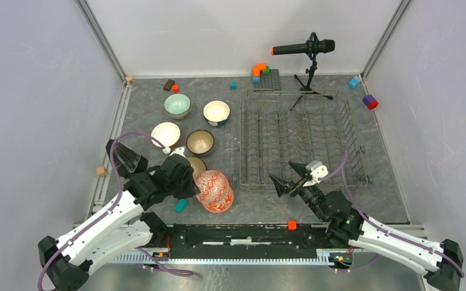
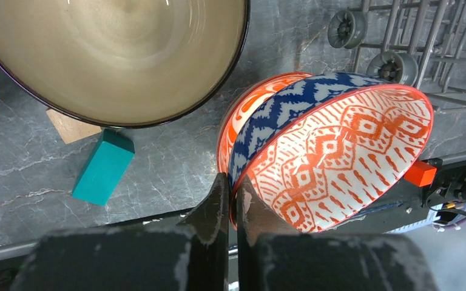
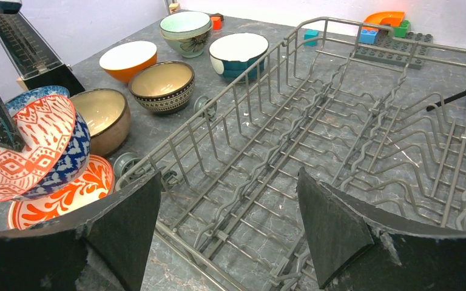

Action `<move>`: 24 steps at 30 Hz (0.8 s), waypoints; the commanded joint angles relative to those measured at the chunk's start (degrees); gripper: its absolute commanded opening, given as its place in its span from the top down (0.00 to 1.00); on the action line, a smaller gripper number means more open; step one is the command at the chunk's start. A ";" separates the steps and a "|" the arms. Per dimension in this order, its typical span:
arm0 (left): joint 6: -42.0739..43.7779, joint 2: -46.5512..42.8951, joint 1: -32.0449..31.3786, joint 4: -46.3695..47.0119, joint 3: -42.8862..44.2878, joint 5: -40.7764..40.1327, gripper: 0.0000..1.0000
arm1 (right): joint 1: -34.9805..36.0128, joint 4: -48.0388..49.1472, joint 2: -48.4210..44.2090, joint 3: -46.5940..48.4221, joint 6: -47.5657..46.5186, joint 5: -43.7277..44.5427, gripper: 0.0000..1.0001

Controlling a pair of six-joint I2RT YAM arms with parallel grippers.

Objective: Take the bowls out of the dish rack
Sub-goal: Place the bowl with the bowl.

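One bowl, the blue-zigzag bowl [image 2: 334, 157] with a red-and-white inside, is held above the table [image 2: 176, 157] just outside the near-left corner of the dish rack [image 1: 267, 139]. Its rim is pinched between the closed fingers of the left gripper [image 2: 232, 182], one finger inside the rim and one outside. The bowl is carried steeply tilted. From the pinch at its near edge it reaches away from the hand and to the right, towards the rack, with its mouth turned sideways rather than up.

Directly beneath it an orange-patterned bowl [image 3: 67, 197] is set upright on the table. The lower side of the held bowl is seen within that rim, but whether the two touch cannot be told. No bowl is seen in the rack.

A tan bowl [image 3: 100, 112] is placed just beside the pair. Farther back a dark striped bowl [image 1: 200, 142], an orange bowl [image 1: 165, 134], a teal-and-white bowl [image 1: 216, 112] and a pale green bowl [image 1: 177, 104] are laid out.

The right gripper [image 3: 229, 176] is held over the rack's near edge, jaws wide apart and nothing between them.

The step in hand is judged to be the setting-down of the last bowl. The left arm is the nearer one and has the bowl in its grip. The move is judged to turn on the tilt. The bowl would have to be levelled about the pinch before release, so that it nests in the orange-patterned bowl and is not tipped against the tan bowl.
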 commanded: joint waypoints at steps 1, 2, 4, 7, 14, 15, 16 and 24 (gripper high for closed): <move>-4.60 0.48 -0.21 1.43 0.81 1.34 0.98 | -0.09 2.58 0.29 -0.50 1.22 0.63 0.13; -4.78 0.67 -0.22 1.32 0.90 1.36 0.98 | -0.06 2.57 0.41 -0.46 1.49 0.61 0.13; -5.31 1.17 -0.21 1.02 1.01 1.06 0.98 | -0.06 2.56 0.55 -0.54 1.86 0.58 0.13; -5.45 2.19 -0.21 0.93 0.70 0.69 0.98 | -0.07 2.61 0.76 -0.54 2.20 0.64 0.13; -5.45 5.55 -0.21 1.69 0.18 0.58 0.98 | -0.12 2.71 1.50 -0.19 2.11 1.03 0.13; -5.45 5.63 -0.20 1.91 0.10 0.50 0.98 | -0.06 2.54 1.49 -0.15 2.06 1.03 0.13; -5.52 5.71 -0.23 2.12 -0.05 0.51 0.98 | -0.07 2.47 1.49 -0.02 2.12 1.16 0.13; -5.89 6.99 -0.25 3.07 -0.46 0.92 0.98 | -0.06 1.39 0.84 -0.65 2.69 1.71 0.13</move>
